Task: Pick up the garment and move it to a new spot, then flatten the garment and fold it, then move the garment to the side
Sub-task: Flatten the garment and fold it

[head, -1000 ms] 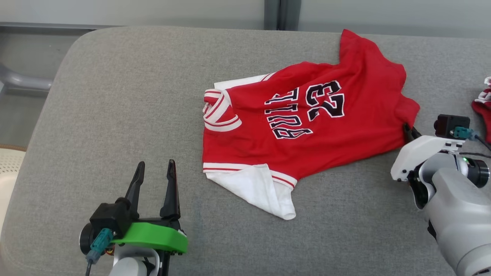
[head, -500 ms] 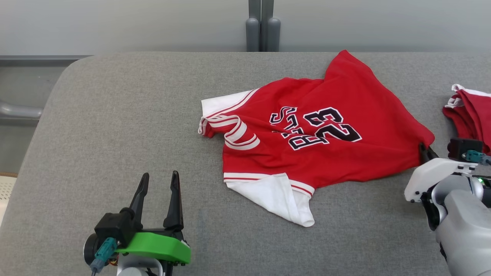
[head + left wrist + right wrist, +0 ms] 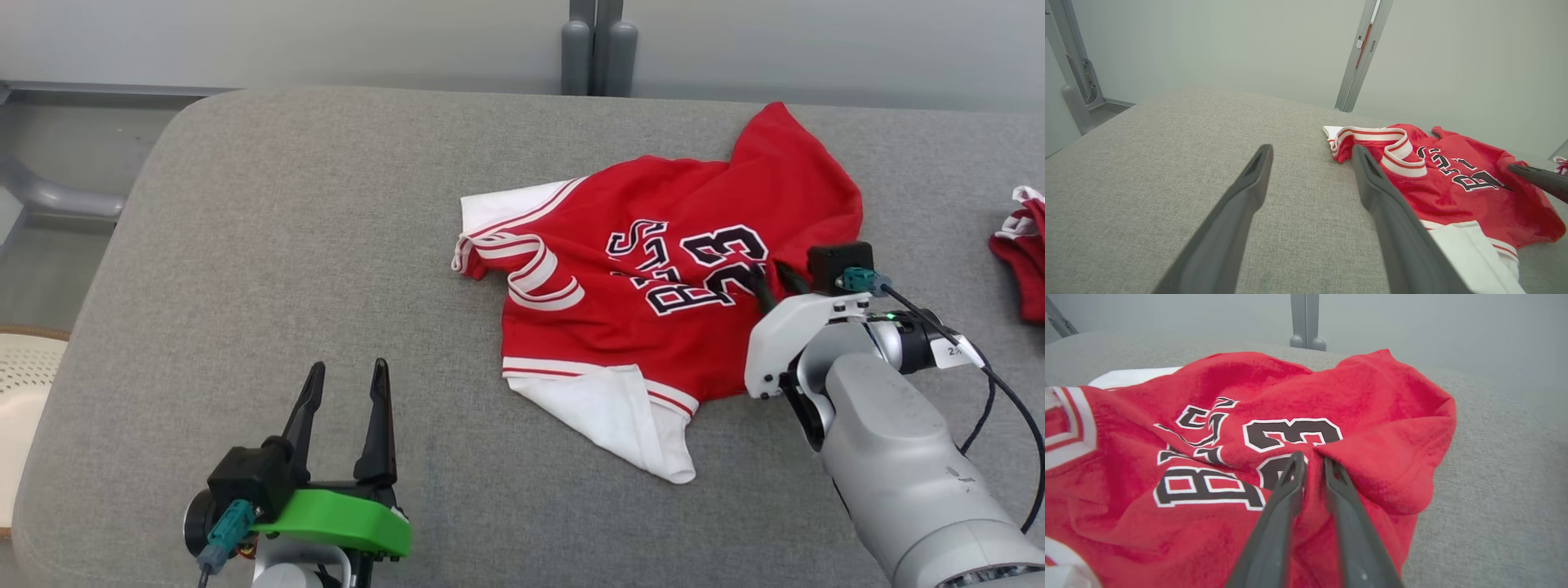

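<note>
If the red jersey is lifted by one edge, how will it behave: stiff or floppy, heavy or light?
Probably floppy: the red jersey lies in soft wrinkles with one edge folded over. Likely light, as it looks like thin cloth. It may drag rather than slide on the textured grey cushion.

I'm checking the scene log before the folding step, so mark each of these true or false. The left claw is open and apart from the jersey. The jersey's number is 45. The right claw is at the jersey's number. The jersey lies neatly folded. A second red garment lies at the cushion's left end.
1. The left claw is open, apart from the red jersey. True.
2. The jersey's number is 45. False: it reads 23.
3. The right claw is at the jersey's number. True.
4. The jersey lies neatly folded. False: it is rumpled, with a white sleeve sticking out.
5. A second red garment lies at the left end of the grey cushion. False: it lies at the right edge.
</note>
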### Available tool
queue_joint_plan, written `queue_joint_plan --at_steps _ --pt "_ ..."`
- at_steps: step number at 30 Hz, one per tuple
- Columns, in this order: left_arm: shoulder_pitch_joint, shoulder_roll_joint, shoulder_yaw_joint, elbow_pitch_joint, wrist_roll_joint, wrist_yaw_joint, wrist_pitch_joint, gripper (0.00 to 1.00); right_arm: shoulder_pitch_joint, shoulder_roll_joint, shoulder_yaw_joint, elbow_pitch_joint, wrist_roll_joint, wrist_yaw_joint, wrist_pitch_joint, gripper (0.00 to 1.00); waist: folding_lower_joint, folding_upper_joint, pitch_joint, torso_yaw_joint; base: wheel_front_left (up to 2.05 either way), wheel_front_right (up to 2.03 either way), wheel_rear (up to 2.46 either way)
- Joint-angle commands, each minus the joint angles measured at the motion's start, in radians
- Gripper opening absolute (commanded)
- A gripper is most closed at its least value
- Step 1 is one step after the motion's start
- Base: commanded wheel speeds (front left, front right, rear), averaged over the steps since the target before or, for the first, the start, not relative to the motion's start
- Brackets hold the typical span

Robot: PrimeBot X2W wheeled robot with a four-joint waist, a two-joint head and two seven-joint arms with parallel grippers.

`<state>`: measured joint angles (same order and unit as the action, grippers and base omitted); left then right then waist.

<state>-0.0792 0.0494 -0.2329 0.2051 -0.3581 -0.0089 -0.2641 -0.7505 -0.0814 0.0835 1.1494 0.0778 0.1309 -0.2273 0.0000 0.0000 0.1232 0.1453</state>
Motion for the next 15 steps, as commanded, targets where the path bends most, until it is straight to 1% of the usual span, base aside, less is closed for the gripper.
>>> queue_joint_plan --at_steps 1,7,12,15 --pt "-0.013 0.002 0.004 0.001 0.002 0.002 0.000 1.00 -0.011 0.007 0.001 0.002 -0.003 0.000 -0.010 1.00 0.0000 0.0000 0.010 0.011 0.00 0.00 0.00" --pt "-0.004 0.002 0.013 -0.003 0.001 0.008 0.000 1.00 0.005 0.024 0.028 -0.046 0.020 0.000 -0.032 1.00 0.0000 0.0000 0.010 -0.002 0.00 0.00 0.00" --pt "0.002 0.002 0.017 -0.008 0.004 0.007 0.000 1.00 0.055 0.027 0.034 -0.143 0.076 0.000 -0.038 1.00 0.0000 0.0000 0.007 -0.033 0.00 0.00 0.00" --pt "0.006 0.002 0.019 -0.010 0.005 0.007 0.000 1.00 0.105 0.009 0.005 -0.216 0.108 0.000 -0.038 1.00 0.0000 0.0000 0.007 -0.045 0.00 0.00 0.00"
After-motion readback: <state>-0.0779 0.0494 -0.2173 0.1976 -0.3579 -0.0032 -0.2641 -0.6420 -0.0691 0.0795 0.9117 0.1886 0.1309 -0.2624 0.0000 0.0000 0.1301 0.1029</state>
